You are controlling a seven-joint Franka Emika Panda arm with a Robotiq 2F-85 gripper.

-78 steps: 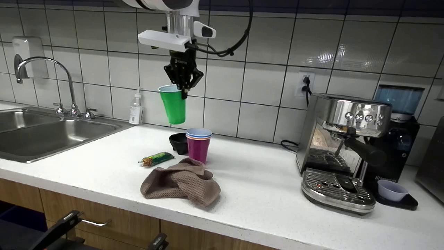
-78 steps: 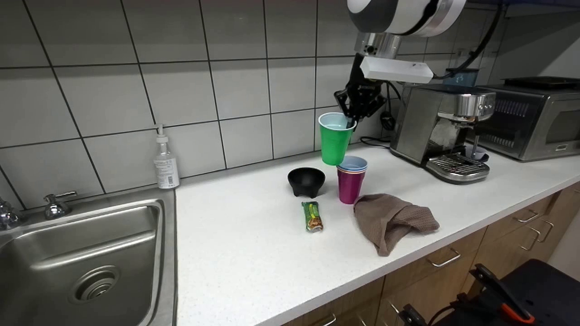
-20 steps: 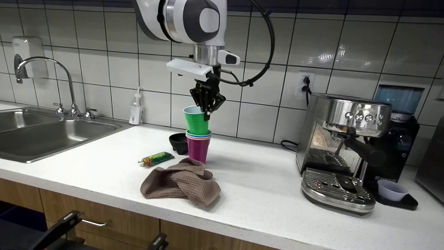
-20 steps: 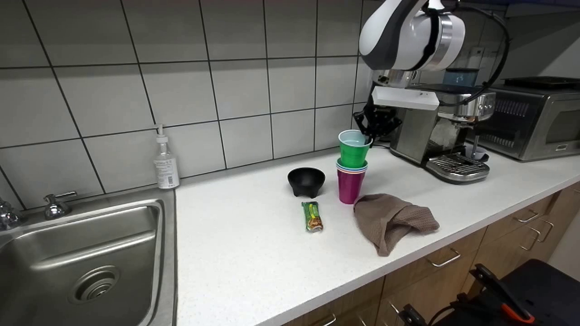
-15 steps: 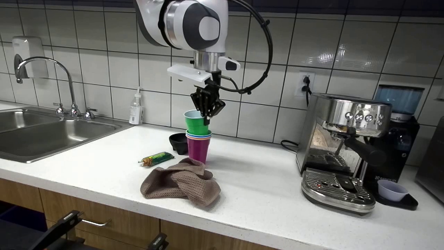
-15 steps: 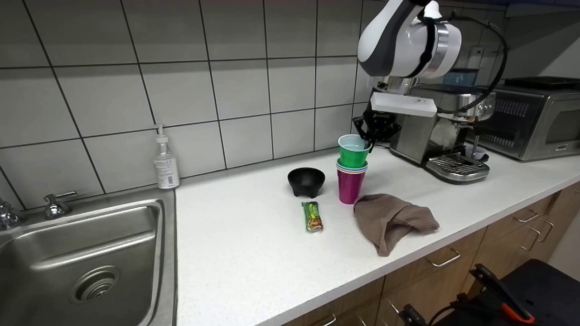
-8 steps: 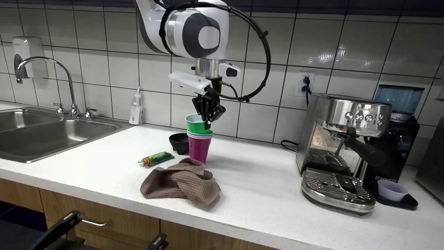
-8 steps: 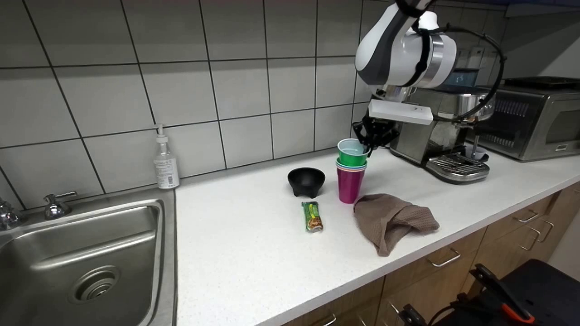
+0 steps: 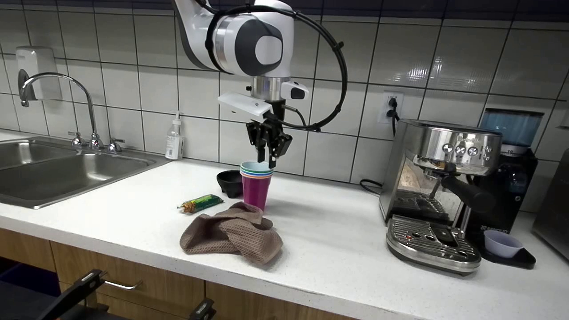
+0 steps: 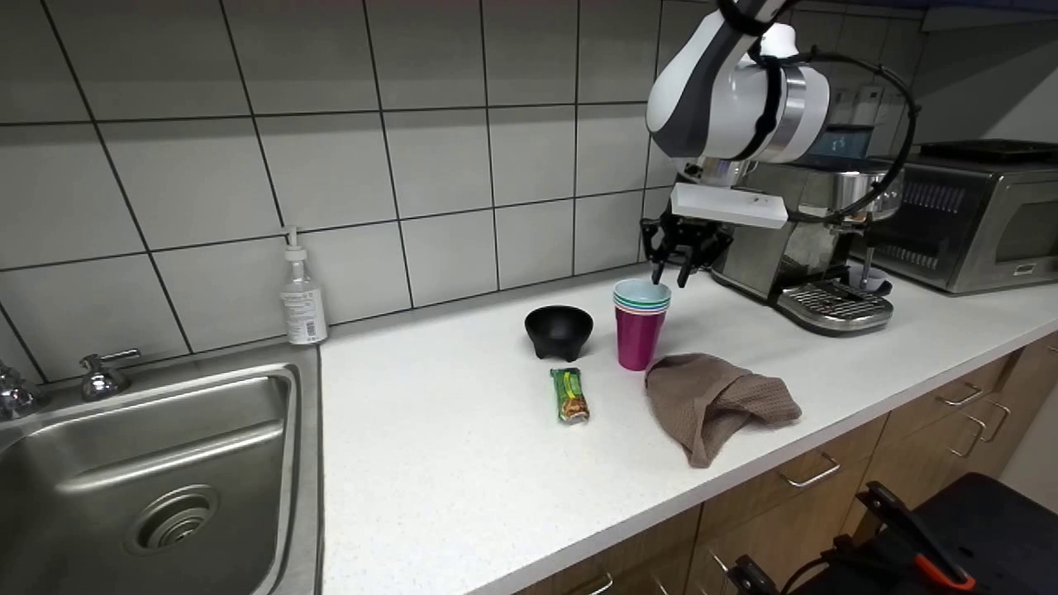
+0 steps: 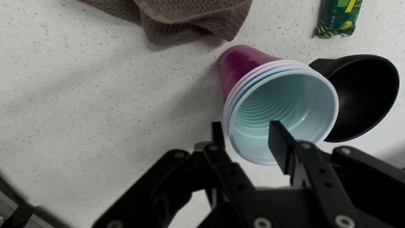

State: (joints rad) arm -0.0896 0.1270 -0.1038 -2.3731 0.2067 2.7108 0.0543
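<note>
The gripper has let go: we see its fingers standing apart in every view, where half a second ago they were pinched together on the wall of the green cup. That cup has changed place too. About five seconds ago we saw it hanging above the stack of cups, purple on its outside, and half a second ago much of the green wall stood up out of it; now the cup sits deep in the stack, only its rim band showing above the other rims. In the wrist view one of the two tips overlaps the cup's mouth and the other lies outside the rim; whether either touches it we cannot tell. Over that last half second the arm has hardly shifted. On the tabletop we find the rest unmoved: the black bowl near the stack, the wrapped bar beside the bowl, the brown cloth just beside the stack, and the coffee machine well apart.
</note>
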